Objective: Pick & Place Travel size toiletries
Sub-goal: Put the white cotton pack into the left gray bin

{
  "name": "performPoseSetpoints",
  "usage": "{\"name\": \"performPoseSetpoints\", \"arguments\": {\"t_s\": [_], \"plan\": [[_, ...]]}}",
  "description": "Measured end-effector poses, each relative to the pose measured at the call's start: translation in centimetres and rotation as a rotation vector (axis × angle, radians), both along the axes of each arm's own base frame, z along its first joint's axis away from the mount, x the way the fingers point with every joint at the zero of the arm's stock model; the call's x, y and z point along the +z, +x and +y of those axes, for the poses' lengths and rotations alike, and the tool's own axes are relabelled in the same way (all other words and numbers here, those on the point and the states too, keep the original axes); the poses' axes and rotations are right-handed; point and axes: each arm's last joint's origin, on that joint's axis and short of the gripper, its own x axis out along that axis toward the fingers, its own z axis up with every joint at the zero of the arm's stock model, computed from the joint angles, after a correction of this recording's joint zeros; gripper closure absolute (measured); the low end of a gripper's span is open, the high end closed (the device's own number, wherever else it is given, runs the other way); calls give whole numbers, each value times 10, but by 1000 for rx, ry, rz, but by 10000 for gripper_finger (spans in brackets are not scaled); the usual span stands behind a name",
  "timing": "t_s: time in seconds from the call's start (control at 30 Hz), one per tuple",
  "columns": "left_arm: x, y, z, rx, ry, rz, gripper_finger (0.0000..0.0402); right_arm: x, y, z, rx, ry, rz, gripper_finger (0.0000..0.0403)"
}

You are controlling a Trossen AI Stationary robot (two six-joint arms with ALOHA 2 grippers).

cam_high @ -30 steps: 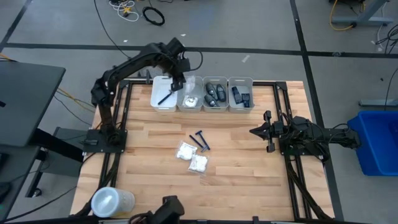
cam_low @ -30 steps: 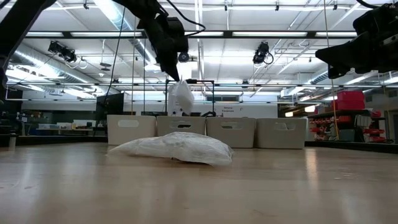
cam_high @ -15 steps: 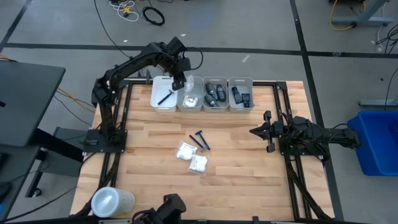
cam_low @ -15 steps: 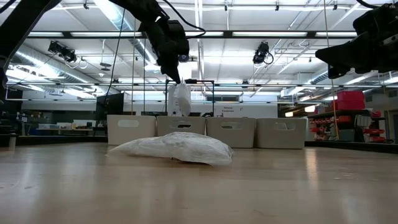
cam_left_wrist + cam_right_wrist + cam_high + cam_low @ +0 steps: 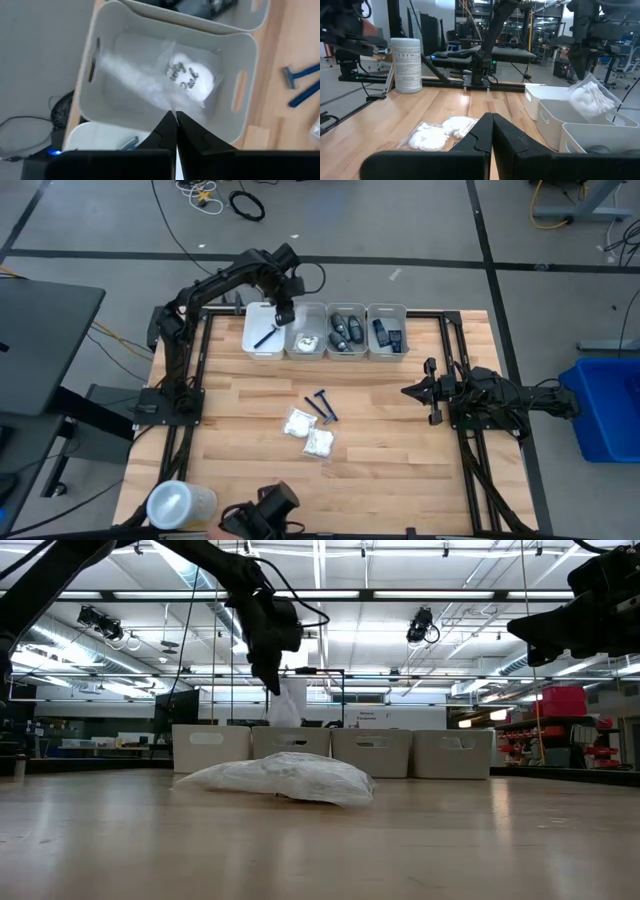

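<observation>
Currently the left gripper (image 5: 284, 314) hangs over the bins along the bench's far edge, fingers pinched on a white packet (image 5: 150, 87) dangling above the second bin from the left (image 5: 242, 54), which already holds one packet (image 5: 189, 80). Risks: the packet hangs slanted, so on release it could snag the bin wall, or drift into the neighbouring bin with a razor (image 5: 265, 337). Mid-bench, two razors (image 5: 321, 406) and two packets (image 5: 309, 432) wait. At the right edge the right gripper (image 5: 428, 391) sits idle, fingers together.
</observation>
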Motion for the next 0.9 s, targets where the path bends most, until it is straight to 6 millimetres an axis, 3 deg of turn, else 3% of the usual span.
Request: {"name": "performPoseSetpoints", "arguments": {"t_s": [0.63, 0.9], "plan": [[-7, -9, 9, 40, 7, 72, 397, 0, 0, 0, 0, 0, 0, 389], [-7, -9, 9, 49, 11, 76, 372, 0, 0, 0, 0, 0, 0, 389]]}}
